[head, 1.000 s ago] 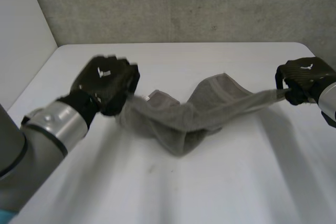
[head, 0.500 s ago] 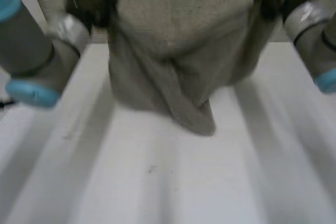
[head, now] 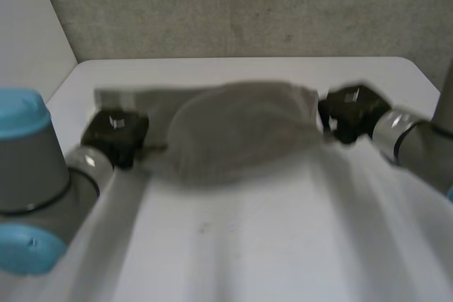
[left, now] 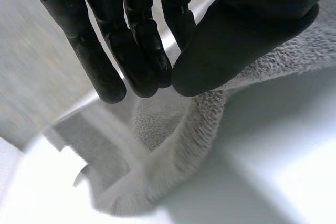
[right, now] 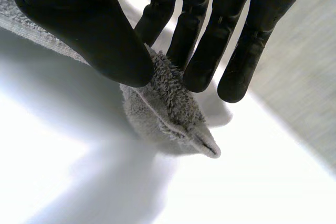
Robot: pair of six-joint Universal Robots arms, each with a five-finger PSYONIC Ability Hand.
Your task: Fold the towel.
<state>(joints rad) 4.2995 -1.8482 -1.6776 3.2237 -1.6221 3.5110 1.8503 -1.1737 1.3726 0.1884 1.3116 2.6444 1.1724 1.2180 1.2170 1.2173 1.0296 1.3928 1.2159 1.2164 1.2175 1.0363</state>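
While the left hand [head: 115, 134] and right hand [head: 352, 112] each pinch one end of the towel [head: 237, 132], stretched over the far tabletop [head: 248, 245], either shallow thumb pinch may slip, bunching it.

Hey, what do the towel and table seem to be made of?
The towel looks like grey terry cloth, probably cotton: looped, fuzzy pile along its edge. The table has a smooth white top, perhaps laminate or painted board; no grain shows.

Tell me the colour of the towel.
The towel is plain grey, no pattern; the right wrist view shows it best.
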